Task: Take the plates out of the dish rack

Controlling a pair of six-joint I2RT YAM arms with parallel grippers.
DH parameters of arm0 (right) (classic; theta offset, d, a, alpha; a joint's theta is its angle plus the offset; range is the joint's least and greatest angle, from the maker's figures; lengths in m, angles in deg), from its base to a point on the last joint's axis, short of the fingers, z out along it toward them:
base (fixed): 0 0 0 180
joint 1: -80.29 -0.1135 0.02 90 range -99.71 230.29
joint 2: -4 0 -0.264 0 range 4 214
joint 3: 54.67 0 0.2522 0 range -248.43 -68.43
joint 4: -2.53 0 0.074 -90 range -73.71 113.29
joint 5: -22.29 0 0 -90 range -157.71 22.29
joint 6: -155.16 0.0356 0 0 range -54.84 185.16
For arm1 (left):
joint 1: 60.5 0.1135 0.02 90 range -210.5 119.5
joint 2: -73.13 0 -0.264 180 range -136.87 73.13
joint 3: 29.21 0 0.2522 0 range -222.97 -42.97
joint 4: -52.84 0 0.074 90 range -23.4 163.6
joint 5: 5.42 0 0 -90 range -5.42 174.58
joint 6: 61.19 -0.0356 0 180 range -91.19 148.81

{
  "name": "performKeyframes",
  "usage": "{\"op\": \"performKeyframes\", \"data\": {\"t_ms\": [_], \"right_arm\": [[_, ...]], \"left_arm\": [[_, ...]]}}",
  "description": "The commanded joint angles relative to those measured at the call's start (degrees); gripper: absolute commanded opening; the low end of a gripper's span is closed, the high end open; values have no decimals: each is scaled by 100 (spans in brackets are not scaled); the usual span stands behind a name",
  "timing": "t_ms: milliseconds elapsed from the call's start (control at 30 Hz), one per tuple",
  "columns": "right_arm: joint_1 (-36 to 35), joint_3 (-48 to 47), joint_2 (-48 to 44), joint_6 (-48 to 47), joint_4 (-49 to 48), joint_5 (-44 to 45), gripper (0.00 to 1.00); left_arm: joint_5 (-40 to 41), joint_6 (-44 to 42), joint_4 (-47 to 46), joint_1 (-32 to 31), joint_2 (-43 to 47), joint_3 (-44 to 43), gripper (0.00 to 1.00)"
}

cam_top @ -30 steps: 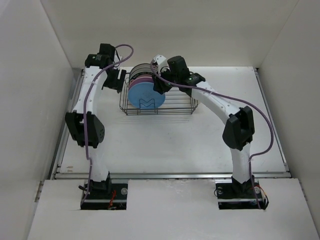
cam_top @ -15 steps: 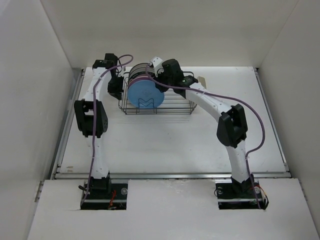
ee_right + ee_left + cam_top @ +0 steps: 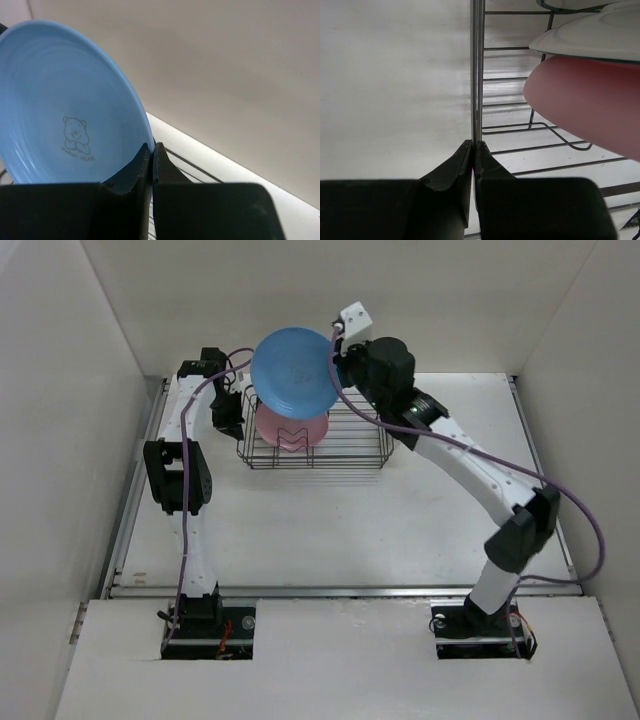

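Note:
My right gripper [image 3: 335,362] [image 3: 152,148] is shut on the rim of the blue plate [image 3: 292,370] [image 3: 65,105], held in the air above the dish rack [image 3: 355,445]. A small bear drawing shows on the plate's face in the right wrist view. A pink plate [image 3: 292,427] [image 3: 590,107] stands upright at the rack's left end, with a white plate [image 3: 590,35] behind it. My left gripper [image 3: 238,412] [image 3: 473,145] is shut on the wire rim of the dish rack [image 3: 476,70] at its left end.
The dark wire rack sits at the back centre of the white table [image 3: 350,520]. White walls enclose the table on three sides. The rack's floor wires [image 3: 545,147] run right of my left fingers.
My right gripper closed on the blue plate and lifted it up out of the rack, uncovering the pink plate. My left gripper moved in and closed on the rack's left rim.

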Motion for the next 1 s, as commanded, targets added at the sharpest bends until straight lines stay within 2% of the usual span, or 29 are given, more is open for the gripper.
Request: {"op": "performKeyframes", "data": {"t_ms": [0,100,133,167,267,367,500,733,833,867,967], "right_arm": [[-202,556,-890,49,-513,-129,0],[-202,1120,-1348,49,425,-1218,0],[-202,1182,-1348,49,1159,-1482,0],[-254,1304,-1296,49,1488,-1972,0],[-438,1594,-1068,461,2210,-2616,0],[-624,1657,-603,883,2335,-2785,0],[-834,1885,-58,1165,1992,-3102,0],[-1010,1885,787,1288,1931,-2374,1],[-1010,1938,866,1288,1931,-2179,17],[-1010,1938,866,1288,1931,-2074,35],[-1010,1676,647,1218,2062,-2021,63]], "left_arm": [[545,121,11,169,-145,185,0],[599,121,11,169,-145,238,0],[599,69,11,169,-145,238,0],[599,68,11,169,-145,169,0],[599,16,125,169,-145,10,0],[730,-46,178,169,-259,-130,0],[889,-46,178,169,-259,-131,0],[1126,-46,231,169,-259,-78,0],[1126,-46,231,169,-259,-78,0],[1126,-46,231,169,-259,-78,0],[1126,-46,231,169,-259,-78,0]]}}
